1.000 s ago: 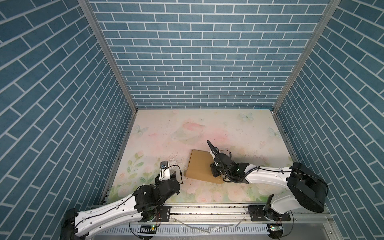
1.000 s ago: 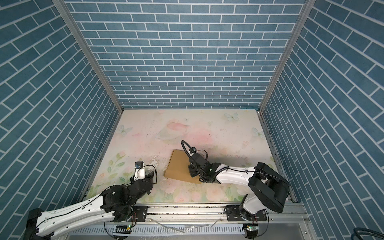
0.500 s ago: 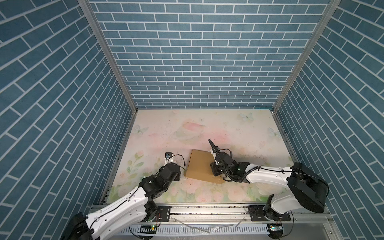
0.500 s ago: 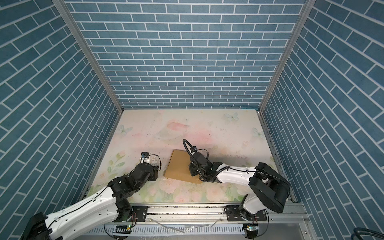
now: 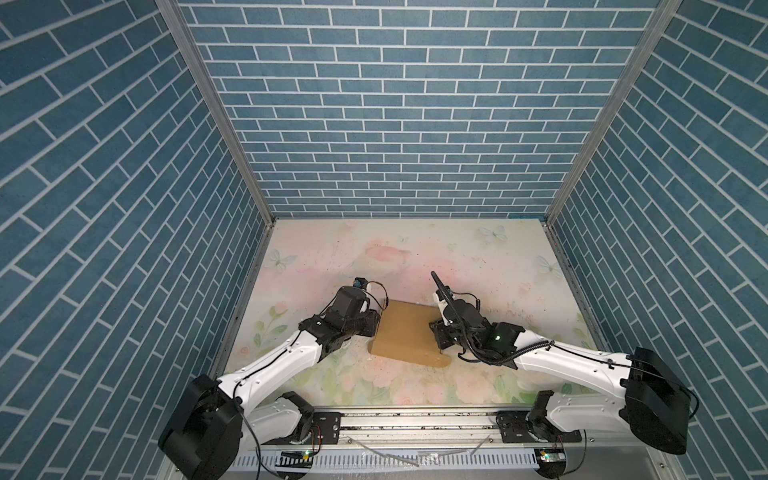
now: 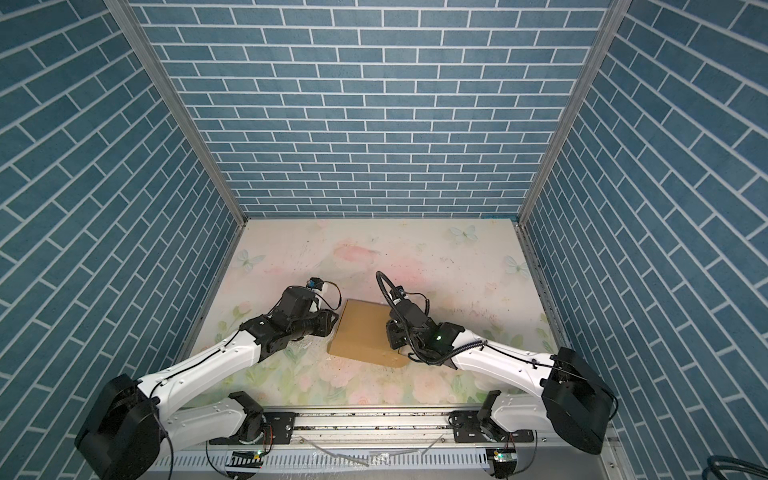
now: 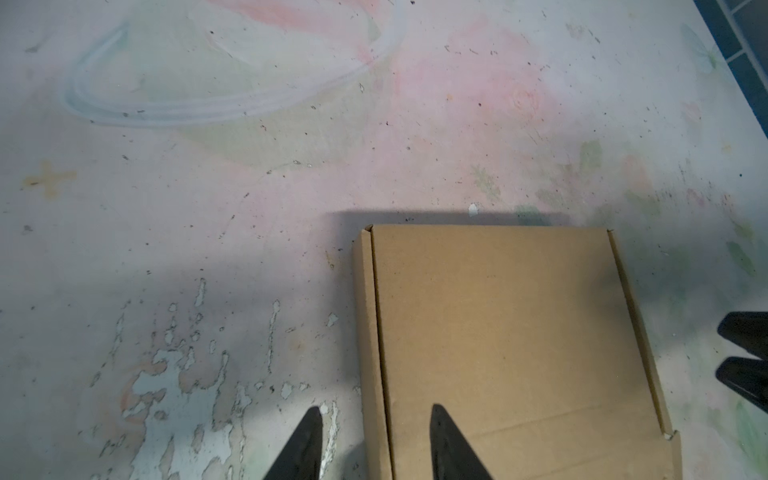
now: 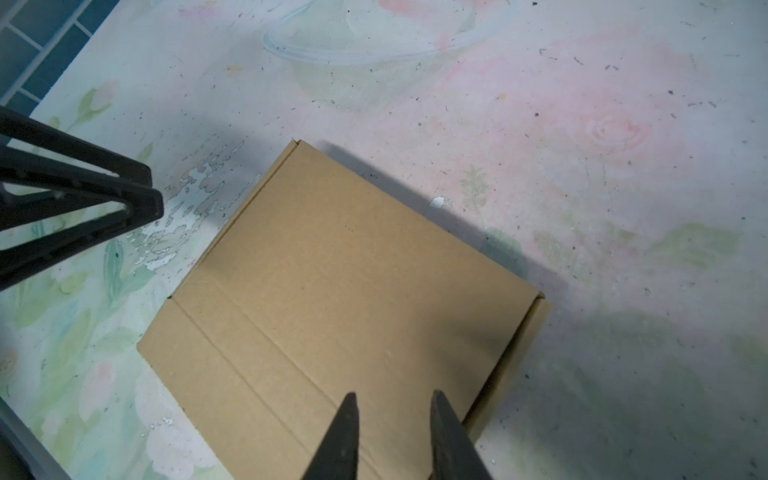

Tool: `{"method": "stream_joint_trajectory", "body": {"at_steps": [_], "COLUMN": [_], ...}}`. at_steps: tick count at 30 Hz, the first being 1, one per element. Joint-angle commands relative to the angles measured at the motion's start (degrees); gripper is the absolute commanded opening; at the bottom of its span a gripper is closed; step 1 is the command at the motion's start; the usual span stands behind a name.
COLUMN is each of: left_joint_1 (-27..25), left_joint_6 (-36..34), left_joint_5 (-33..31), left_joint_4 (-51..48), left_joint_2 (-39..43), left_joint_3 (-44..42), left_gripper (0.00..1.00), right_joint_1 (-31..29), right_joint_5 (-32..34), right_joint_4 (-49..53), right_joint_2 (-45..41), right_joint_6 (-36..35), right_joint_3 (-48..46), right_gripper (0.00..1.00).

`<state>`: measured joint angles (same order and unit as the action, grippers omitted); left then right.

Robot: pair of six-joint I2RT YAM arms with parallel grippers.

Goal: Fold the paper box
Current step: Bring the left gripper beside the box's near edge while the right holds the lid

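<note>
Cardboard-brown paper box (image 5: 405, 332) lies flat on the floral tabletop (image 5: 415, 257), near-centre, lid down (front flap (image 5: 428, 359) sticking out). We note left claw (image 7: 376, 415) parted, straddling its side edge; right claw (image 8: 392, 401) parted too, over the opposite side.

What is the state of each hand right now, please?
The left hand is open, holding nothing, at the edge of the paper box.
The right hand is open, holding nothing, over the paper box.
</note>
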<state>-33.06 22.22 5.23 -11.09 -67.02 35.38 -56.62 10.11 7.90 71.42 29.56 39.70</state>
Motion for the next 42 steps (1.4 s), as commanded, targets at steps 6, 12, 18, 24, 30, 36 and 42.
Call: {"method": "stream_joint_trajectory", "body": {"at_steps": [6,12,18,24,30,36,42], "left_joint_1": [1.92,2.37,2.7,2.97,3.03,3.18,3.35], "left_joint_6": [-3.97,-5.33,-6.29,-6.75,-6.66,-6.67,-6.51], "left_joint_5": [5.42,5.87,5.03,4.89,5.23,5.17,5.53], "left_joint_4": [-1.09,-1.74,-2.18,-1.86,-0.9,-0.46,0.1], "left_joint_2": [-3.86,-7.18,-8.98,-10.14,-11.09,-11.37,-11.58], "left_joint_3": [2.81,4.06,4.38,4.39,3.87,3.49,2.93], "left_gripper": [0.4,0.37,0.34,0.33,0.3,0.28,0.27], "right_joint_1": [0.85,1.21,1.32,1.51,1.48,1.6,1.68], "right_joint_5": [1.74,2.02,1.84,1.57,1.56,1.58,1.66], "right_joint_4": [2.9,2.66,2.18,1.85,1.78,1.76,1.94], "right_joint_2": [-3.17,-4.44,-4.71,-4.51,-4.29,-4.35,-4.69], "right_joint_6": [0.06,0.37,0.67,0.68,0.77,0.94,1.02], "right_joint_3": [0.66,-0.37,-1.03,-1.04,-1.12,-1.11,-1.14], "right_gripper": [0.31,0.31,0.31,0.31,0.31,0.31,0.31]}}
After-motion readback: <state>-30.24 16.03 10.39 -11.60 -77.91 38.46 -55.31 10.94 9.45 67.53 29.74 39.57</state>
